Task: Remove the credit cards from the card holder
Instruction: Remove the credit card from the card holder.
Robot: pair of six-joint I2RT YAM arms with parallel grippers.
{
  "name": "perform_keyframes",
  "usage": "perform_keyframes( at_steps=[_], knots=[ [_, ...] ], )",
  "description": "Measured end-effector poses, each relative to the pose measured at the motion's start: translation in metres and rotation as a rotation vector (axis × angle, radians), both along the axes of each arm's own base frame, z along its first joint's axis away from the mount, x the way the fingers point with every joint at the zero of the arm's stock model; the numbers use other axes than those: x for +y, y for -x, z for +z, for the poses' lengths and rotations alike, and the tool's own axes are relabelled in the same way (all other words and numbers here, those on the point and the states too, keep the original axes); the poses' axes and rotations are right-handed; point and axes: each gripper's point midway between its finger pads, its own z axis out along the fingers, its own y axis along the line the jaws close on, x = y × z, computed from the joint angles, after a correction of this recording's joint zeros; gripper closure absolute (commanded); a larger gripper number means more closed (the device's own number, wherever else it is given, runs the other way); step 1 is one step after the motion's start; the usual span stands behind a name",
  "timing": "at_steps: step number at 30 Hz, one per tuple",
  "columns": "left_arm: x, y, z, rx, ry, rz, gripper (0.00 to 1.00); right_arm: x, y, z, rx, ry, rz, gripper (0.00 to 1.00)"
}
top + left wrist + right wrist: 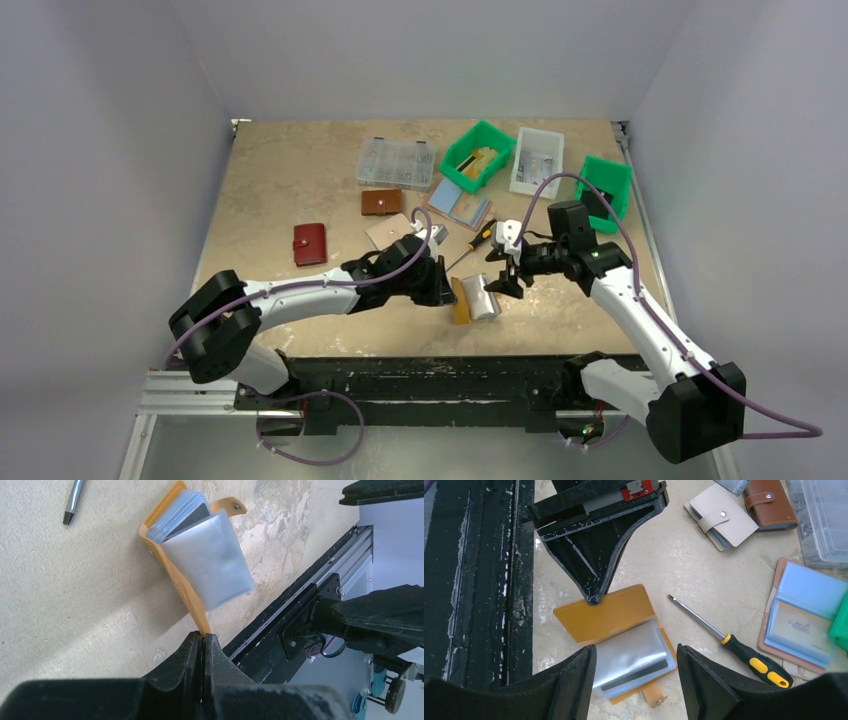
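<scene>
**Mustard holder lies open at the near edge, its plastic sleeves showing**

The worn beige board table (280,180) carries its containers along the far side. There's a clear plastic compartment box (397,162), then a green plastic bin (477,155) with something yellowish lying in it. Next comes a white bin (537,160), its contents too small to make out, and a second green bin (602,168) by the right edge.

Near the front edge, between the two arms, lies the mustard-yellow stitched leather card holder (604,617). It is folded open, and its snap tab pokes out at one end. The left gripper (202,639) is clenched on the edge of the bare leather flap.

On the other half sit the clear plastic sleeves, pale blue and silvery grey, glossy and slightly fanned, with something dark showing among them. The right gripper (635,652) hangs over them, fingers spread wide to either side.

Just beside the holder, a slim screwdriver (729,640) with a yellow-and-black handle lies flat on the board.
</scene>
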Motion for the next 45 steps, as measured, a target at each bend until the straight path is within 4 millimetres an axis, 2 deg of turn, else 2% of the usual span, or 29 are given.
perform_keyframes(
  at_steps=[9,12,17,20,22,25,29,32,36,41,45],
  knots=[
    [0.007,-0.001,-0.006,0.021,-0.007,0.004,1.00,0.000,0.007,-0.008,-0.001,0.014,0.032,0.33],
    [0.018,0.001,-0.016,0.035,-0.022,0.018,1.00,0.000,0.007,-0.009,-0.006,0.017,0.041,0.33],
    [0.046,0.003,-0.043,0.073,-0.060,0.067,1.00,0.000,0.009,-0.014,-0.001,0.028,0.045,0.35],
    [0.063,0.008,-0.064,0.106,-0.091,0.095,1.00,0.000,0.008,-0.018,-0.001,0.043,0.041,0.42],
    [0.069,0.013,-0.073,0.125,-0.106,0.103,1.00,0.000,0.007,-0.020,-0.001,0.050,0.043,0.51],
    [0.072,0.016,-0.077,0.134,-0.110,0.106,0.87,0.004,0.009,-0.027,0.007,0.073,0.057,0.65],
    [0.072,0.015,-0.075,0.130,-0.109,0.111,0.72,0.013,0.015,-0.044,0.037,0.123,0.098,0.73],
    [0.075,0.015,-0.069,0.119,-0.111,0.122,0.64,0.020,0.022,-0.058,0.064,0.163,0.136,0.75],
    [0.083,0.008,-0.047,0.058,-0.090,0.164,0.52,0.025,0.026,-0.068,0.084,0.197,0.158,0.74],
    [0.092,0.000,0.003,-0.082,0.026,0.224,0.36,0.027,0.025,-0.072,0.119,0.198,0.133,0.73],
    [0.092,0.000,0.035,-0.171,0.182,0.237,0.33,0.031,0.025,-0.074,0.196,0.191,0.096,0.73]
  ],
)
